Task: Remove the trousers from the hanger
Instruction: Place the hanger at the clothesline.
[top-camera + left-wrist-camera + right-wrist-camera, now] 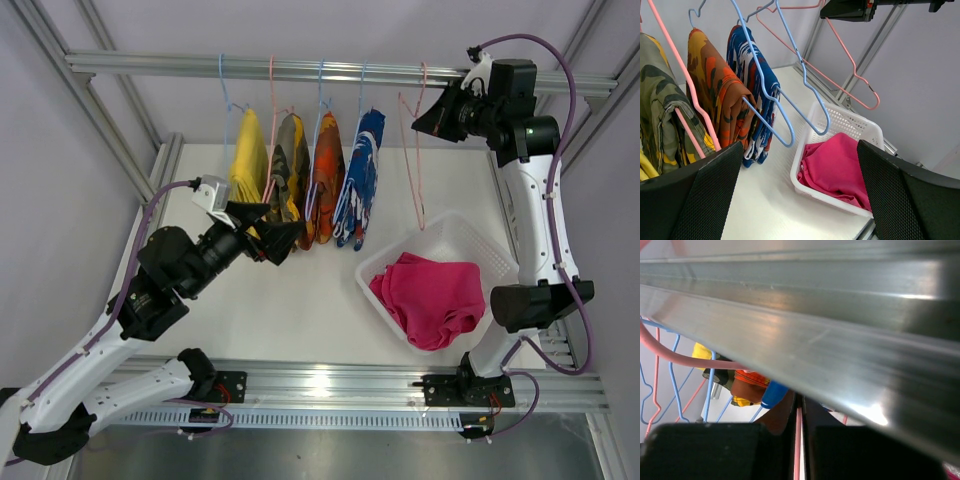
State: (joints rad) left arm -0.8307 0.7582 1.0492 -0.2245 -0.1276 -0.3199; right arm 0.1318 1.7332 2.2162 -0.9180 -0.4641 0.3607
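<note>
Four trousers hang on hangers from the rail (300, 70): plain yellow (248, 155), camouflage (289, 165), orange-red patterned (326, 175) and blue-and-white (362, 175). The magenta trousers (432, 295) lie in the white basket (385, 255). My right gripper (432, 112) is up at the rail, shut on the wire of an empty pink hanger (416, 160); the wire shows between its fingers in the right wrist view (798, 440). My left gripper (282, 238) is wide open and empty, low beside the camouflage trousers (660, 115).
The left wrist view shows the orange-red trousers (715, 90), the blue-and-white trousers (755, 95), blue hanger wires (790, 115), the basket (805, 150) with the magenta cloth (835, 167), and the empty pink hanger (852, 62). Frame posts stand at the table's sides.
</note>
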